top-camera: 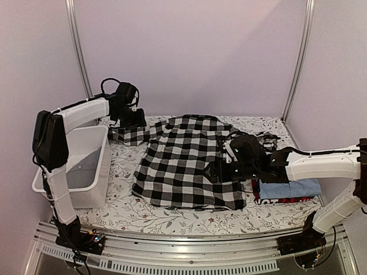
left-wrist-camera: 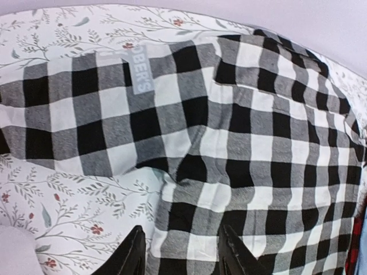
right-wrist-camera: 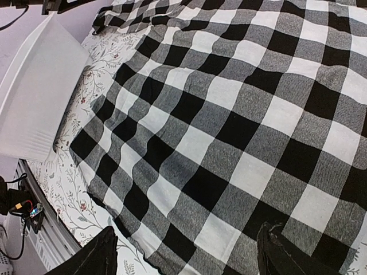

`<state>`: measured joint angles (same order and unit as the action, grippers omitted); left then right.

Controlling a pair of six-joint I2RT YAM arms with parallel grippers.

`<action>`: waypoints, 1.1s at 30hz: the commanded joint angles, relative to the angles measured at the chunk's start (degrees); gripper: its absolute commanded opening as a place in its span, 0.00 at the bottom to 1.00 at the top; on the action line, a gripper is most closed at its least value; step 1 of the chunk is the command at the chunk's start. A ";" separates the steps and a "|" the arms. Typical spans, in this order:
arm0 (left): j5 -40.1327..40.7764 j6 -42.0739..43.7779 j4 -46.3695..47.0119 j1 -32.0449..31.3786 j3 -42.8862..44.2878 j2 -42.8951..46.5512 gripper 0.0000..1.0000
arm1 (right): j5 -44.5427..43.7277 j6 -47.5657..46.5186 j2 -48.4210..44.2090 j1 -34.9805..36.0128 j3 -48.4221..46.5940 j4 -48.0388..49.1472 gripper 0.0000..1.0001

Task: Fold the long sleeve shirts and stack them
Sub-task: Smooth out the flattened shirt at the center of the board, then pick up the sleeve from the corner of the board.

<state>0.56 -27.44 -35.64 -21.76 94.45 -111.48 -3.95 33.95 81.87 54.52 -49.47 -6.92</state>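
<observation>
**A:** Whereabouts of the checked shirt (top-camera: 183,166)?

**B:** Lies spread flat across the middle of the counter (top-camera: 172,216), with 1 sleeve stretching toward the far left corner.

**A:** And the left pincer (left-wrist-camera: 183,258)?

**B:** Hovers over that far left sleeve, just beyond the white tub (top-camera: 106,152) at the left edge. Stands with its 2 fingers apart, checked cloth showing flat below the gap. Clamps no fold, going by the wrist view.

**A:** Anything on the sleeve?

**B:** Carries a pale label (left-wrist-camera: 141,70) with lettering, farther out than the fingers in the wrist view.

**A:** Right pincer (right-wrist-camera: 189,252)?

**B:** Hangs above the right edge of the checked shirt, fingers spread wide over the checks. Keeps the tips clear of the cloth. Looks across the shirt's body toward its near left hem and the tub.

**A:** Other shirts?

**B:** Sit folded at the right of the counter, just beside the checked shirt: light blue shirt (top-camera: 289,188) on top, red-and-black shirt (top-camera: 281,200) underneath. Show only in part behind the right arm (top-camera: 321,166).
</observation>
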 commanded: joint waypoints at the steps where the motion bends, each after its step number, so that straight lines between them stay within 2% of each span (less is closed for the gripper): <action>1: 8.29 1.53 -4.66 3.31 4.14 -6.55 0.44 | 1.02 0.21 2.79 -1.94 -1.65 9.64 0.83; 9: 24.93 3.83 -12.93 4.95 21.37 -19.91 0.47 | 3.30 -1.57 5.07 -5.11 -3.30 11.48 0.85; 12: 27.86 4.32 -15.45 5.55 27.17 -24.53 0.48 | 5.87 -2.28 5.06 -6.36 -3.23 11.78 0.85; 18: 27.52 4.50 -17.87 8.57 34.26 -30.47 0.51 | 9.86 -2.62 5.88 -7.39 -2.56 14.12 0.85; 25: 26.06 4.69 -19.31 10.90 36.80 -33.34 0.54 | 11.62 -3.11 7.29 -7.72 -2.81 15.10 0.85; 28: 26.60 3.81 -19.62 11.34 31.45 -31.43 0.53 | 12.78 -3.11 8.16 -7.76 -3.07 15.71 0.85; 31: 27.44 4.23 -15.47 11.31 23.92 -25.48 0.54 | 13.79 -3.17 9.19 -7.76 -3.38 15.97 0.84; 33: 27.54 3.63 -15.54 11.40 22.62 -23.13 0.54 | 14.89 -3.51 9.98 -7.76 -3.60 15.82 0.82</action>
<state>26.89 -23.20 -52.21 -10.35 120.40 -140.97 8.32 31.57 90.13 47.16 -51.44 7.25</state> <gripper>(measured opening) 0.541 0.836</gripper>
